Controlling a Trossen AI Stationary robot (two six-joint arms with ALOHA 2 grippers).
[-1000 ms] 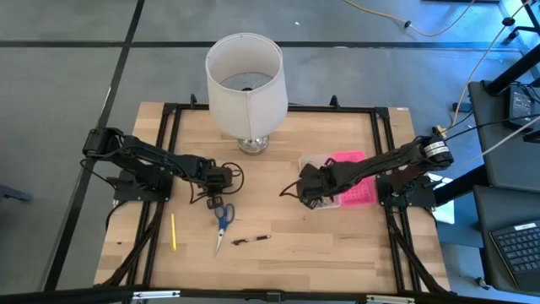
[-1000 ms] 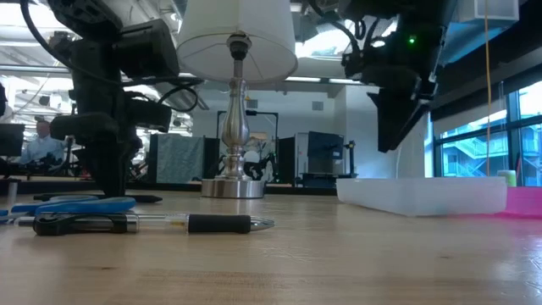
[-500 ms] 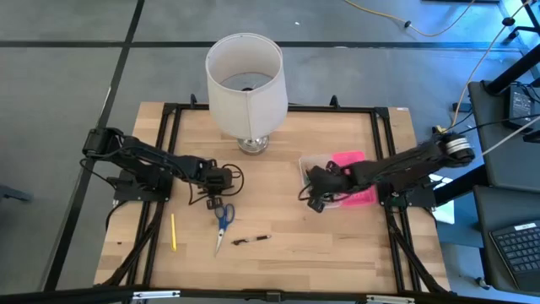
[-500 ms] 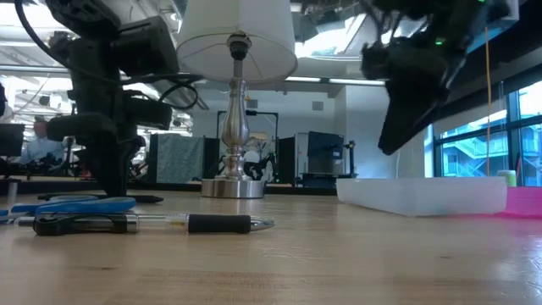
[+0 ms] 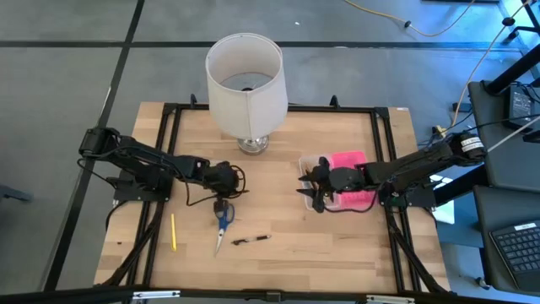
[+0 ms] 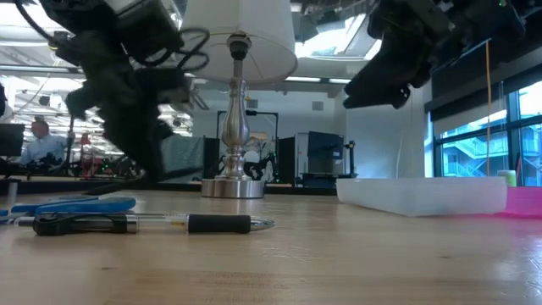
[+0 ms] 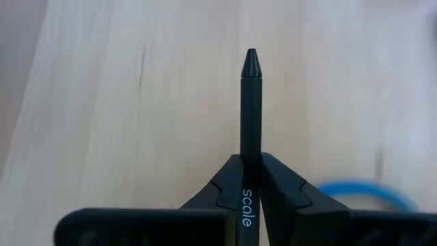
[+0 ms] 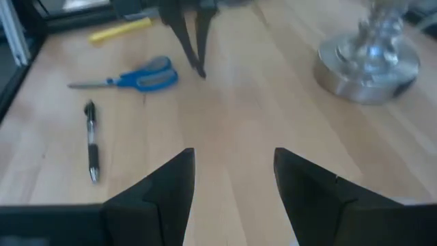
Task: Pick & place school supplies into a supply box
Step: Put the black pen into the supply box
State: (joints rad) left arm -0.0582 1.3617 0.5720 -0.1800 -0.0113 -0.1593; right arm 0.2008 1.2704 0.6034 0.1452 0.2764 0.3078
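My left gripper [image 5: 221, 187] hovers just beyond the blue-handled scissors [image 5: 222, 221] and is shut on a dark pen [image 7: 250, 102]. A second dark pen [image 5: 251, 240] and a yellow pencil [image 5: 173, 230] lie flat on the table near the front. The supply box [image 5: 308, 163], clear with a pink lid [image 5: 348, 158], sits at the table's right. My right gripper [image 5: 310, 190] hangs open at the box's left end and faces the table's left. In the right wrist view its fingers [image 8: 164, 191] frame bare wood; the scissors [image 8: 130, 78] and pen [image 8: 91, 140] lie ahead. My left gripper pinches the dark pen's barrel [image 7: 250, 147] between its two fingers [image 7: 229, 181]. The pen lies along the fingers and sticks out past their tips, pointed end [image 7: 250, 56] forward. It is lifted clear of the table.
A white lamp [image 5: 245, 76] stands on its metal base [image 5: 252, 144] at the table's far middle, between the two arms. Black frame rails [image 5: 165, 160] run along the table's sides. Bare wood lies between the grippers and along the near edge.
My left gripper has tipped from pointing straight down to a slant and shifted slightly toward the table's right, and the dark pen has come up off the table with it. My right gripper has swung from pointing down toward level, its fingers moving a little toward the table's middle.
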